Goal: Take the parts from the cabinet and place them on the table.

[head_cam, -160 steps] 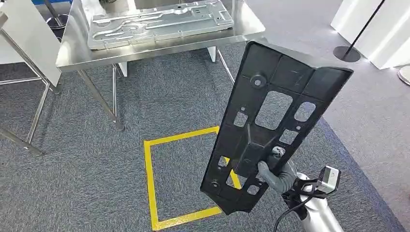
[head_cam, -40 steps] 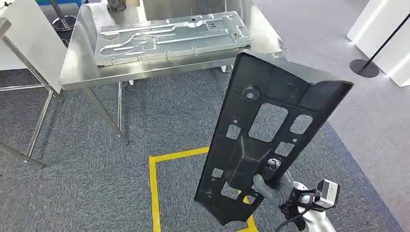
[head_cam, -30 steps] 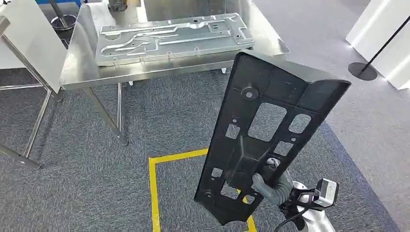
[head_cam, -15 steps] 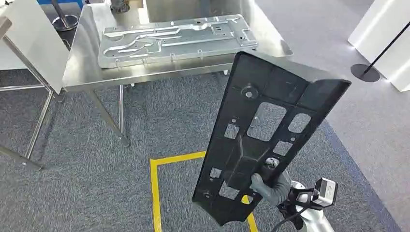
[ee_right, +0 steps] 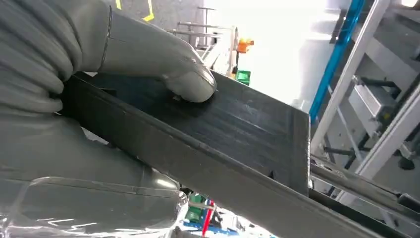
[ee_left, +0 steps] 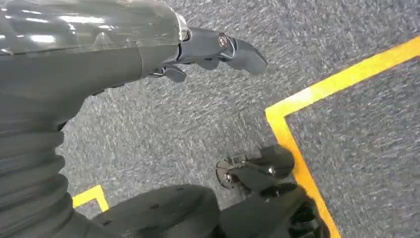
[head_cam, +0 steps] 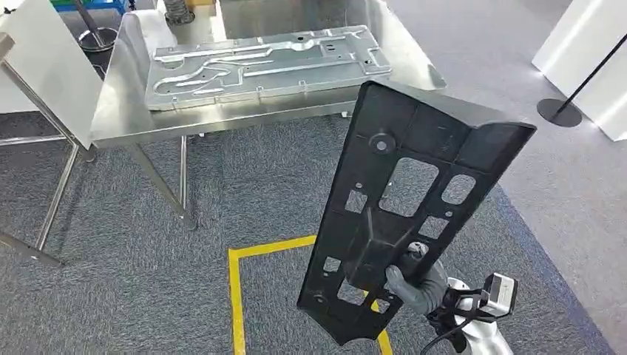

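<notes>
Steel table on grey carpet.
Carries one flat stamped metal panel, lying lengthwise; yellow tape outline marked on carpet nearby.

black part | silver table | grey carpet (yellow tape sq.)

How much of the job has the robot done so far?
One silver metal panel already lies on the steel table, though the pictures don't show who put it there. The right hand grips a big black plastic panel, held up above the carpet, short of the table. The left hand holds nothing. Left to do: reach the table and lay the black panel down.
</notes>
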`<state>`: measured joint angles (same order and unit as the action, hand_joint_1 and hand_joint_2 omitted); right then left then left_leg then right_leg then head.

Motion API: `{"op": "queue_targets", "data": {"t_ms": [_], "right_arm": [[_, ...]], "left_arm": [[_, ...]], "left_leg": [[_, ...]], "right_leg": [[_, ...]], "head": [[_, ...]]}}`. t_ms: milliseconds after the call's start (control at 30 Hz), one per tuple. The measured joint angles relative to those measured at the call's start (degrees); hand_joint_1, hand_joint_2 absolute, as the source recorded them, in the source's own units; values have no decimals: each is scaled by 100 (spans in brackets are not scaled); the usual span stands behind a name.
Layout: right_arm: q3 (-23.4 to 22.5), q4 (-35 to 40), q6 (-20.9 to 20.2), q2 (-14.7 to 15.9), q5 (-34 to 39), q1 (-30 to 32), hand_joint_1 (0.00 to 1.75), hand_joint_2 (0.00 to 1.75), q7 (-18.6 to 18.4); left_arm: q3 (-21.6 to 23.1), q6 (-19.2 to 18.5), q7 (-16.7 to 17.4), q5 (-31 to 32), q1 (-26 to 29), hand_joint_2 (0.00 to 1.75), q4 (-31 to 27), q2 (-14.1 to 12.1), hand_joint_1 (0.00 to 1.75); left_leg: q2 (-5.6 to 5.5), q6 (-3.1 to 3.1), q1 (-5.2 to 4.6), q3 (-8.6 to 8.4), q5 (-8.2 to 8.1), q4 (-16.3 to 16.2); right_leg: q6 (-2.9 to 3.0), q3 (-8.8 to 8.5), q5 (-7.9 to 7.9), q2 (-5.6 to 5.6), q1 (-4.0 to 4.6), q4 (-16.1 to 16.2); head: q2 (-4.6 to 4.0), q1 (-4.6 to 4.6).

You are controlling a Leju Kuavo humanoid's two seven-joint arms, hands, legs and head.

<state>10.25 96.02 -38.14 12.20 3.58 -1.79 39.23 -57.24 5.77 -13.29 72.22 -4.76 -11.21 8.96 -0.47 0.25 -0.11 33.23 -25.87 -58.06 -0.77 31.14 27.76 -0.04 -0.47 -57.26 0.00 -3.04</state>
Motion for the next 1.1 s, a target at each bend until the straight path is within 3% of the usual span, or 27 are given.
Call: {"op": "queue_targets", "data": {"t_ms": [67, 133, 233, 267, 300, 333, 400, 433, 567, 633, 667, 733, 767, 800, 833, 933, 967, 1067, 1100], "right_arm": [[2, 2, 0, -2, 2, 1, 175, 175, 2], [0, 4, 0, -9, 4, -5, 175, 175, 2], [2, -4, 2, -18, 7, 17, 175, 175, 0], [2, -13, 2, -18, 7, 24, 175, 175, 2], [2, -17, 2, -17, 7, 29, 175, 175, 0], [2, -15, 7, -17, 7, 32, 175, 175, 0], [2, -15, 13, -18, 4, 29, 175, 175, 0], [0, -17, 13, -17, 4, 28, 175, 175, 2], [-2, -15, 15, -20, 2, 51, 175, 175, 2], [-2, -13, 13, -11, 7, 51, 175, 175, 2], [-2, -13, 11, -11, 15, 44, 175, 175, 2], [0, -15, 2, -11, 26, 52, 175, 175, 0], [0, -15, -2, -11, 28, 52, 175, 175, 0], [0, -22, 0, -11, 37, 52, 175, 175, 0], [0, -24, -2, -11, 44, 51, 175, 175, 0], [0, -24, 2, -11, 44, 42, 175, 175, 0], [-2, -26, 4, -11, 44, 36, 175, 175, 0], [0, -33, 7, -11, 44, 35, 175, 175, 0], [0, -31, 11, -15, 44, 26, 175, 175, 2]], "left_arm": [[-2, 2, 4, -2, 21, 175, 0, -7, 0], [-2, 2, 2, 0, 7, 175, 0, -2, 0], [0, 0, 0, 0, 3, 175, 0, 0, 0], [-2, 0, -2, 2, 8, 175, 0, 0, 0], [-2, 2, -4, 2, 11, 175, 0, -2, 0], [-2, 7, -11, 6, 13, 175, 0, 0, 0], [-2, 7, -20, 31, 12, 175, 0, 2, 0], [-2, 4, -24, 42, 14, 175, 0, 2, 0], [-2, -4, -24, 46, 8, 175, 0, 4, 0], [0, -4, -24, 46, 2, 175, 0, -2, 0], [-2, -7, -24, 46, 0, 175, 0, -2, 0], [0, -11, -24, 44, 9, 175, 0, -2, 0], [-2, -13, -24, 42, 20, 175, 0, -2, 0], [-2, -22, -35, 33, 25, 175, 0, -2, 0], [-2, -24, -39, 35, 22, 175, 0, -2, 0], [-2, -24, -63, 35, 22, 175, 0, -7, 0], [-2, -24, -68, 37, 21, 175, 0, -17, 0], [-2, -24, -77, 39, 33, 175, 0, -24, 0], [-2, -24, -77, 37, 34, 175, 0, -24, 0]], "left_leg": [[-5, 69, -3, -12, -5, 19], [1, 146, 38, -95, 20, 106], [5, 187, 23, -106, -9, 103], [5, 189, 19, -109, -21, 98], [2, 185, 18, -125, -35, 95], [-3, 174, 18, -151, -55, 93], [-7, 145, 19, -238, -111, 87], [-7, 119, 10, -253, -138, 87], [4, -4, 1, -263, -179, 114], [6, -85, 3, -256, -314, -55], [9, -104, 8, -94, -502, -398], [9, -143, 25, 423, -908, -1374], [9, -152, 25, 638, -986, -1729], [9, -151, 25, 740, -909, -1816], [10, -142, 25, 679, -688, -1594], [5, -41, 13, 56, 142, -111], [6, -23, -26, -12, 41, 18], [-2, 39, -41, -1, 36, 13], [-6, 86, 5, -40, 61, 92]], "right_leg": [[-68, -23, 8, 0, 4, 29], [-115, 21, 157, 1, -22, -175], [-172, 749, 732, 1, -49, -1521], [-181, 930, 769, 1, -51, -1799], [-182, 979, 654, 1, -53, -1790], [-174, 874, 412, 0, -53, -1499], [-134, 386, -201, -9, -54, -426], [-109, 219, -208, -24, -42, -94], [-5, 226, -159, 8, 18, -44], [69, 130, -165, -1, -41, 43], [102, 115, -148, -11, -41, 43], [134, 94, -121, -18, -28, 38], [141, 88, -110, -17, -25, 35], [139, 71, -91, -11, -24, 31], [133, 41, -70, -3, -22, 30], [100, -94, 19, 5, -15, 31], [60, -100, 48, 8, 26, 13], [-26, -98, 51, 11, -8, 52], [-66, -125, 70, 8, 31, 54]], "head": [[0, 0], [0, 0], [0, 0], [0, 0], [0, 0], [0, 0], [0, 0], [0, 0], [0, 0], [0, 0], [0, -2], [0, 0], [0, 0], [0, -2], [0, 0], [0, 0], [0, 0], [0, 0], [0, 0]]}}
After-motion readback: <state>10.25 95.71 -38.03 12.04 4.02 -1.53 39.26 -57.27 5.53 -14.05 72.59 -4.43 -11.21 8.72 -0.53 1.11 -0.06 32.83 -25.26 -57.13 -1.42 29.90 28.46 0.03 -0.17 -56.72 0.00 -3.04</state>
